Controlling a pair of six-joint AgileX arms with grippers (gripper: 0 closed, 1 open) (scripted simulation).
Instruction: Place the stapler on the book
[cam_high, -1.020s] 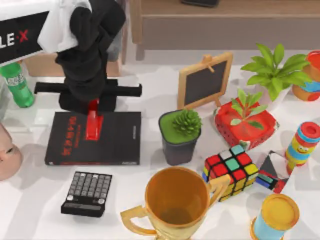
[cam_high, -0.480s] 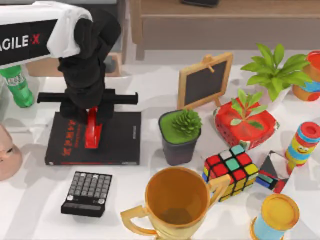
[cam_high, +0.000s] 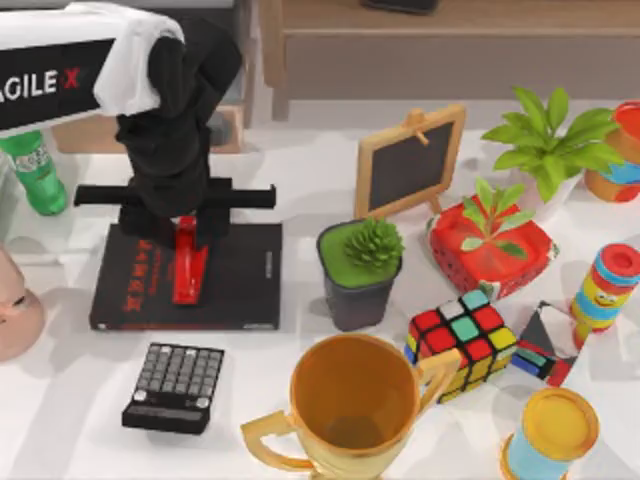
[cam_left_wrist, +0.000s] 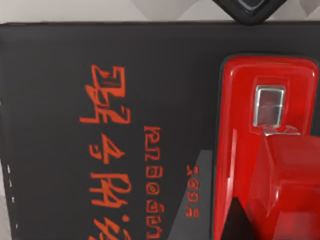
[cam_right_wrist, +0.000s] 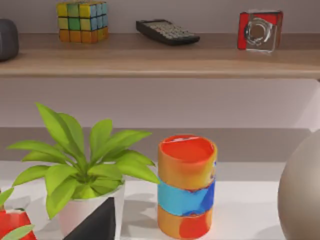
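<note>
The black book (cam_high: 240, 275) with red characters lies flat at the table's left. The red stapler (cam_high: 188, 265) rests lengthwise on its cover, near the left half. My left gripper (cam_high: 183, 228) hovers over the stapler's far end, fingers open on either side of it and not clamping it. The left wrist view looks straight down on the book cover (cam_left_wrist: 60, 75), with the stapler (cam_left_wrist: 265, 100) close beneath the camera.
A black calculator (cam_high: 175, 387) lies in front of the book. A dark pot with a succulent (cam_high: 360, 272) stands just to the book's right, and a gold cup (cam_high: 350, 405) is nearer the front. A green bottle (cam_high: 35, 170) stands at the back left, a small chalkboard (cam_high: 410, 162) at the back centre.
My left gripper has lowered and come forward a little. The stapler has come down with it onto the book. In the last half second almost nothing moved.
</note>
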